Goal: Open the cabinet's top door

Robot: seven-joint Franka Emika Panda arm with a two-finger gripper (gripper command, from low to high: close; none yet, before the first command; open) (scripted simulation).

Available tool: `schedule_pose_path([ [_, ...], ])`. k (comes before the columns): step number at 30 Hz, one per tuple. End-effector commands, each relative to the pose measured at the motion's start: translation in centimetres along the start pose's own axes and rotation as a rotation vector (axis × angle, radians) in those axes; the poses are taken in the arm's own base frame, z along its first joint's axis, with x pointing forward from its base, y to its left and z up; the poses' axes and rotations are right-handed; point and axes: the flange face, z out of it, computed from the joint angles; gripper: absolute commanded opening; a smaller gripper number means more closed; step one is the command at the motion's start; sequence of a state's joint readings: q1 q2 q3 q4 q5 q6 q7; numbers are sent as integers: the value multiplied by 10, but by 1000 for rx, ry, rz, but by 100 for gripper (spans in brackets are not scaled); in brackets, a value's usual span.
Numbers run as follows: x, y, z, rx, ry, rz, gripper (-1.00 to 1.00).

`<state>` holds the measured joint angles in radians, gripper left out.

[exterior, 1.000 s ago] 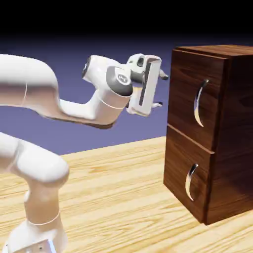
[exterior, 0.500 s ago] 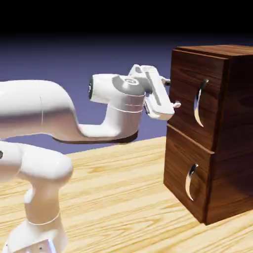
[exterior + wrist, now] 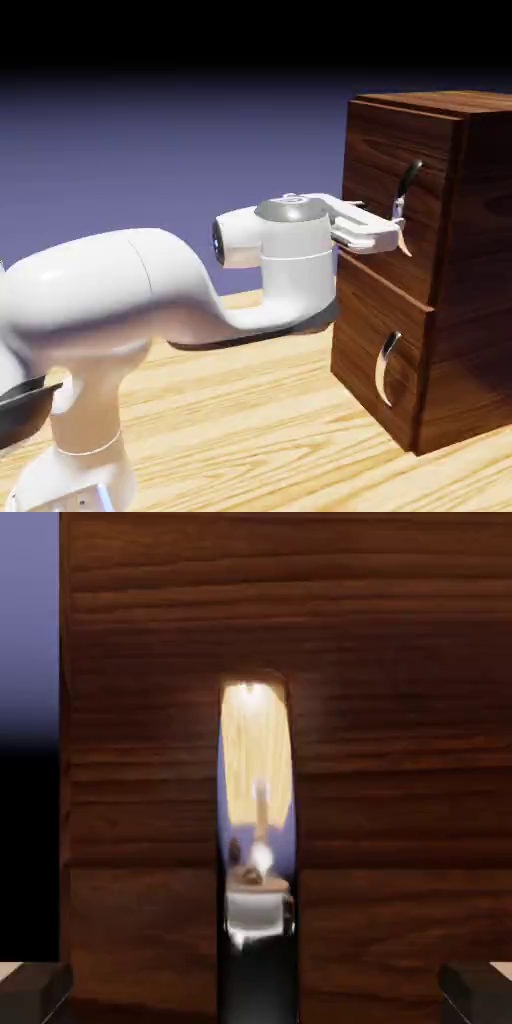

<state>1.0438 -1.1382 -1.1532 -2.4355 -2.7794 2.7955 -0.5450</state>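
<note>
Sitting flush in the cabinet (image 3: 430, 260), the top door (image 3: 385, 190) is still closed, so the pull itself remains to be done. Its curved silver handle (image 3: 404, 205) runs down the panel's front, above the lower panel's handle (image 3: 385, 367). The gripper (image 3: 392, 232) is level with the lower part of that handle, jaws spread and holding nothing; in the hand view the handle (image 3: 257, 842) stands centred between the two finger tips (image 3: 35, 990), so the approach looks nearly finished. Against a second ago, the hand has dropped from beside the door's upper edge, turned over flat, and closed in on the handle.
</note>
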Motion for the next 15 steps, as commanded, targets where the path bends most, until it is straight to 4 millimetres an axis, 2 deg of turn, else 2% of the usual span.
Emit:
schedule_pose_path([
  [1, 0, 0, 10, 0, 0, 0, 100],
  [3, 1, 0, 29, 0, 0, -2, 100],
  [4, 1, 0, 29, 0, 0, -2, -100],
  [5, 1, 0, 29, 0, 0, -2, -100],
  [9, 13, 11, 6, 74, -76, -2, -100],
  [15, 13, 11, 7, 70, -74, -1, -100],
])
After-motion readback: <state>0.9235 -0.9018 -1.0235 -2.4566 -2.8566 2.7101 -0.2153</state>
